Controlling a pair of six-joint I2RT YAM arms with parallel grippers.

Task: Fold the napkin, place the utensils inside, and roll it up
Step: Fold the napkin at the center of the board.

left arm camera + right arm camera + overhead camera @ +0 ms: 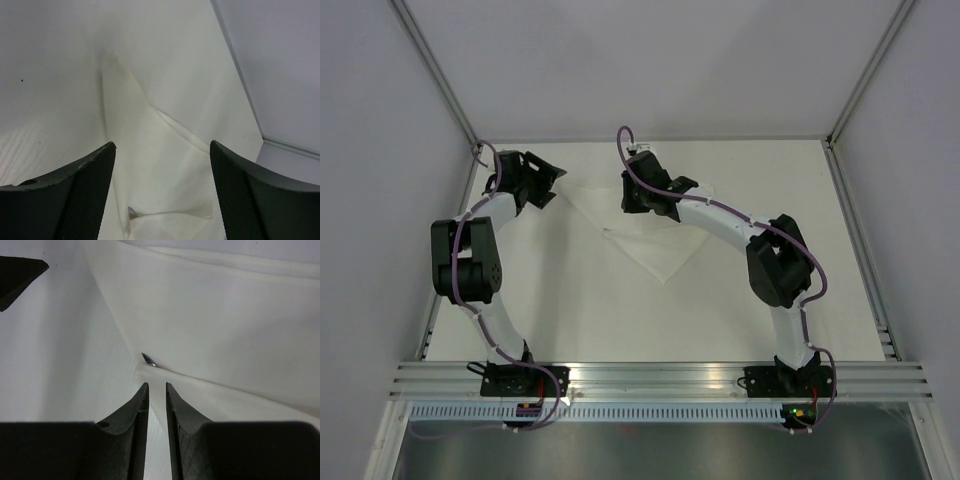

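While the napkin (655,245) lies folded flat on the surface (570,310) btwn both arms, left gripper (162,145) hangs over its left end, jaws wide apart, cloth below the gap. Right gripper (157,385): jaws nearly together at the fold edge, can't tell if pinching cloth. Dark utensil tip (148,360) pokes out just ahead.

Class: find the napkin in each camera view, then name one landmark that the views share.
Top external: napkin at picture centre, a pale triangle pointing toward the near edge.
Left wrist: napkin from centre down to the bottom edge.
Right wrist: napkin fills the upper right.
Landmark: small dark utensil tip at a napkin fold, in both wrist views and, faintly, in top external.
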